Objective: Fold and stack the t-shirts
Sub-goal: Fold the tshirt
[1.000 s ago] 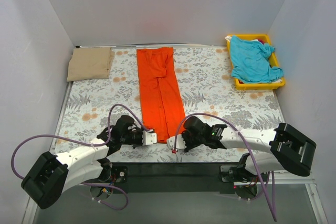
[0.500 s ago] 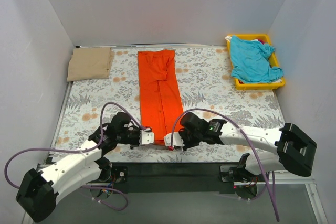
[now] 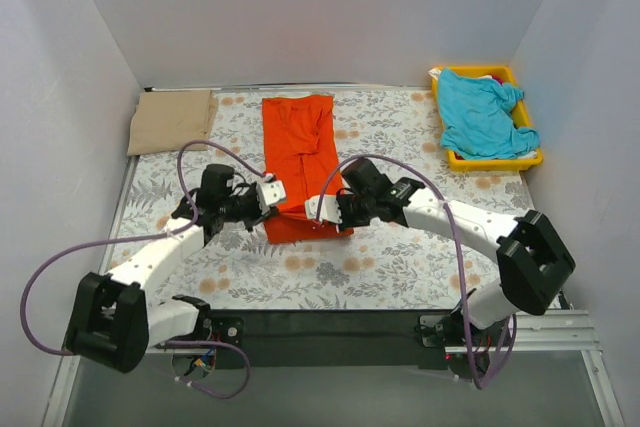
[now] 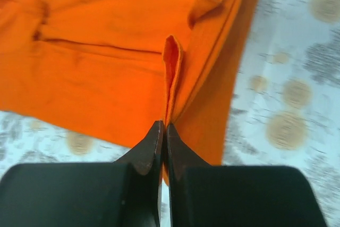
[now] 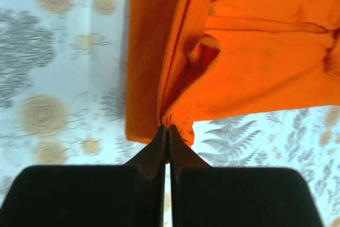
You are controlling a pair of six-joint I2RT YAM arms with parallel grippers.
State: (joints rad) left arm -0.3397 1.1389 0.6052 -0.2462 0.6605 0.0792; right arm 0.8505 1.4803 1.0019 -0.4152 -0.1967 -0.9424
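Clamped shut with left fingers (image 4: 154, 142) and right fingers (image 5: 159, 143) on a pinched ridge at the near edge of the orange-red t-shirt (image 3: 300, 137) (bright, plain cloth, a long narrow strip doubled back beyond the tips). Counted three shirts on the counter (image 3: 400, 147), one per colour: orange-red at the fingers, tan t-shirt (image 3: 172, 119) folded far past the left pair, turquoise t-shirt (image 3: 480, 117) heaped in one yellow tray (image 3: 495, 161) far past the right.

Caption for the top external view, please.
Mid-fold: left gripper and right gripper pinch the orange-red t-shirt; tan t-shirt far left, turquoise t-shirt in yellow tray.
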